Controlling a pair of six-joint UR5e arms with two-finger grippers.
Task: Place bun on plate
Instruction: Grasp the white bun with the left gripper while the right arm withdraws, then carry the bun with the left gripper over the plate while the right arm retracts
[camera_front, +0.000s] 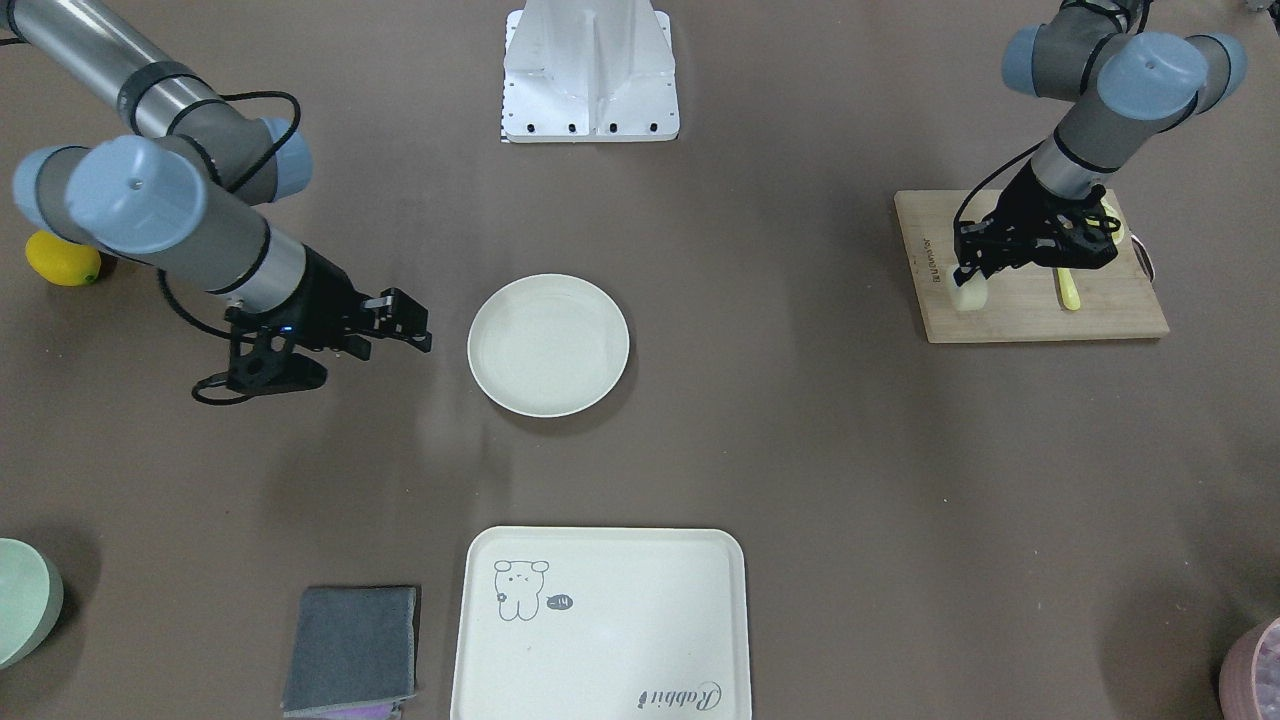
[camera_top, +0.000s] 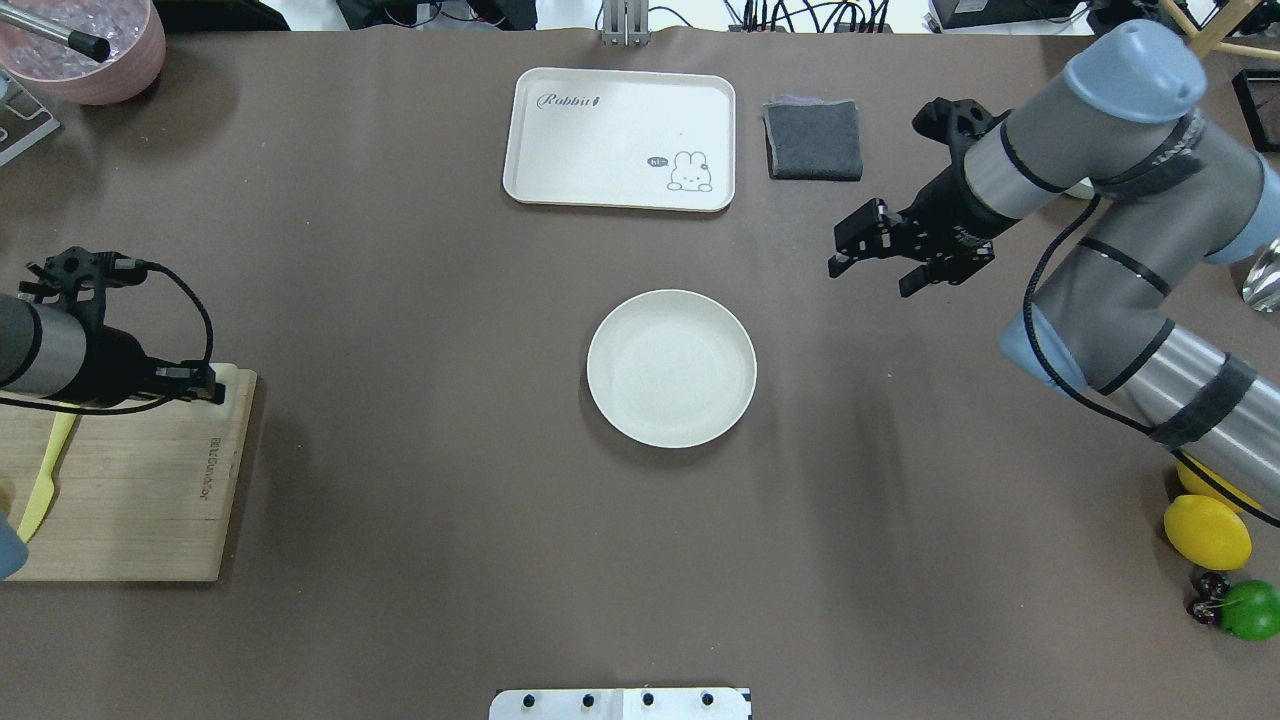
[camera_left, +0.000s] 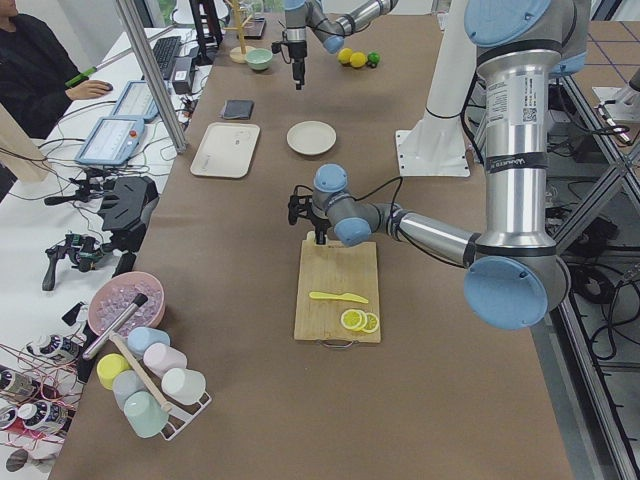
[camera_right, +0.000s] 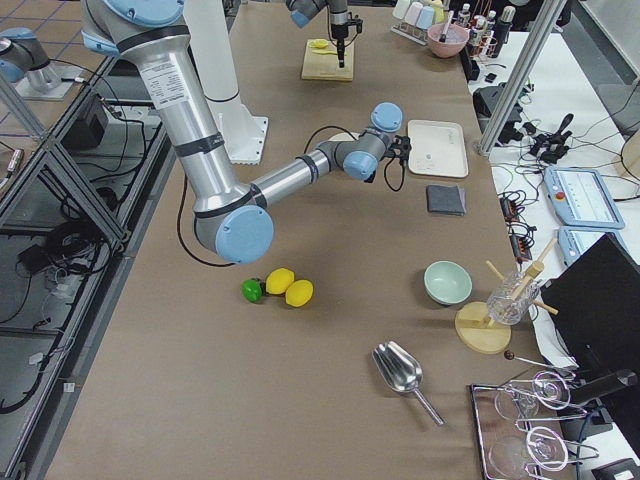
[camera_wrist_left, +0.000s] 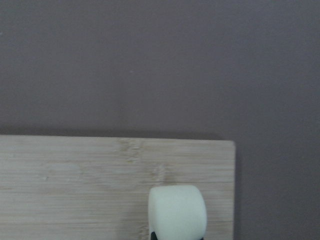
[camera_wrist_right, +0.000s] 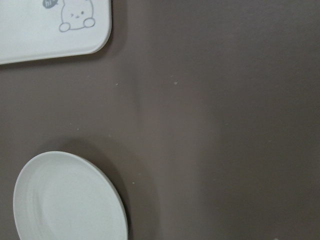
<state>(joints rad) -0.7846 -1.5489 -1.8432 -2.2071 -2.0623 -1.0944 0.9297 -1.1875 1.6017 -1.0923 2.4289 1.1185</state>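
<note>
The bun (camera_front: 969, 294) is a small pale lump at the near corner of the wooden cutting board (camera_front: 1030, 310). My left gripper (camera_front: 967, 279) is shut on it. In the left wrist view the bun (camera_wrist_left: 177, 212) sits at the bottom centre over the board's corner (camera_wrist_left: 75, 180). From overhead the bun (camera_top: 229, 384) pokes out past my left gripper (camera_top: 210, 388). The round cream plate (camera_front: 548, 345) lies bare at the table's middle (camera_top: 671, 368). My right gripper (camera_top: 848, 248) hangs open above the table, beside the plate (camera_wrist_right: 70, 200) and apart from it.
A cream rabbit-print tray (camera_top: 620, 138) and a folded grey cloth (camera_top: 814, 138) lie beyond the plate. A yellow knife (camera_top: 45, 475) rests on the board. Lemons (camera_top: 1207, 530) and a lime (camera_top: 1252, 608) sit at the right edge. A pink bowl (camera_top: 90, 50) stands far left, a green bowl (camera_front: 20, 600) far right.
</note>
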